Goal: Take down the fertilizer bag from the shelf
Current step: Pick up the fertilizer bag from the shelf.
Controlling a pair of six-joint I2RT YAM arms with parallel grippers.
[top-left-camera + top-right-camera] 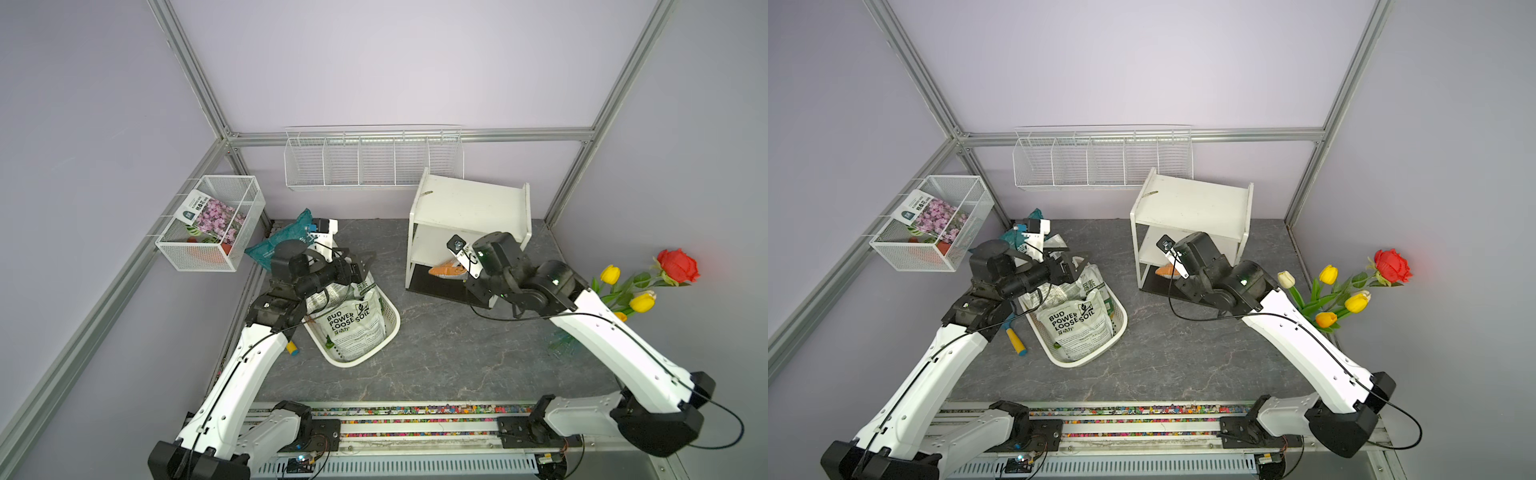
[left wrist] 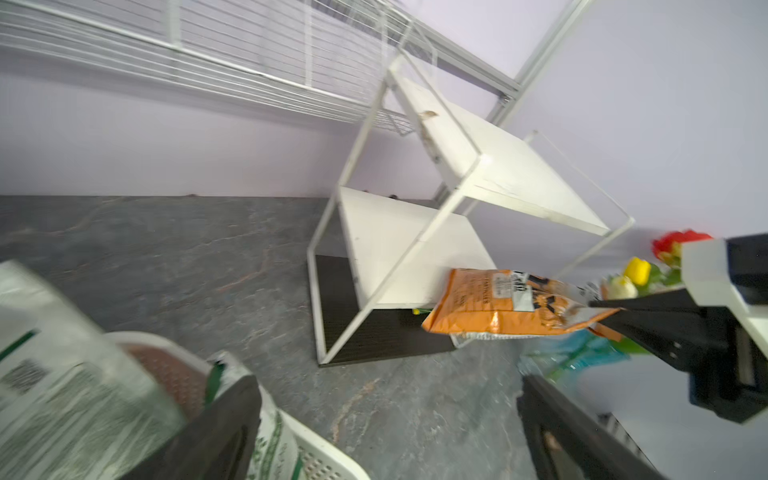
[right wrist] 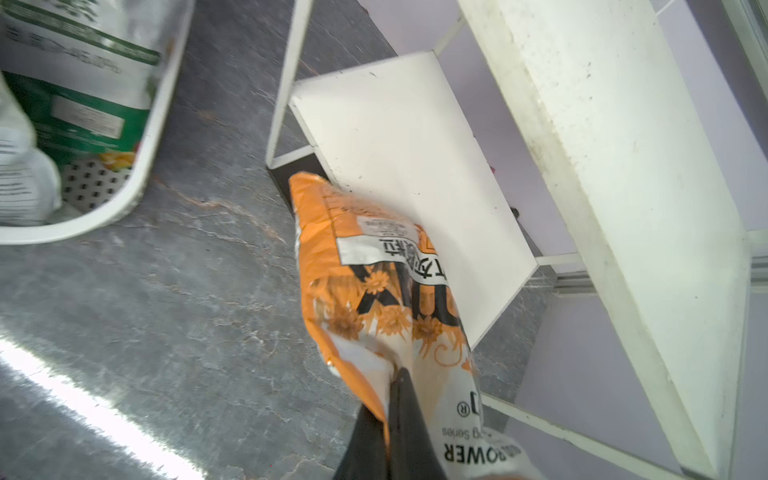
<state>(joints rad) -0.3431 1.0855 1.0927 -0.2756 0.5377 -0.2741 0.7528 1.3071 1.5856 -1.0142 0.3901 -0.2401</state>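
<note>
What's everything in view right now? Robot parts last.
shelf: 1, white over dark base, back right of table
fertilizer bag: 1, orange, by shelf's lower white board, in right tool
wire wall rack: 1, white, back wall
mesh basket: 1, white, left wall, holds flower-print packet
plastic basket: 1, white, table centre-left
printed bags: at least 2, white and green, in plastic basket
teal bag: 1, teal, table back left
yellow-handled item: 1, yellow and blue, beside plastic basket
flowers: 1 bunch, red, yellow, white, right wall
table: 1, dark grey, underneath
left tool: 1, black, open above plastic basket
right tool: 1, black, shut on fertilizer bag
</note>
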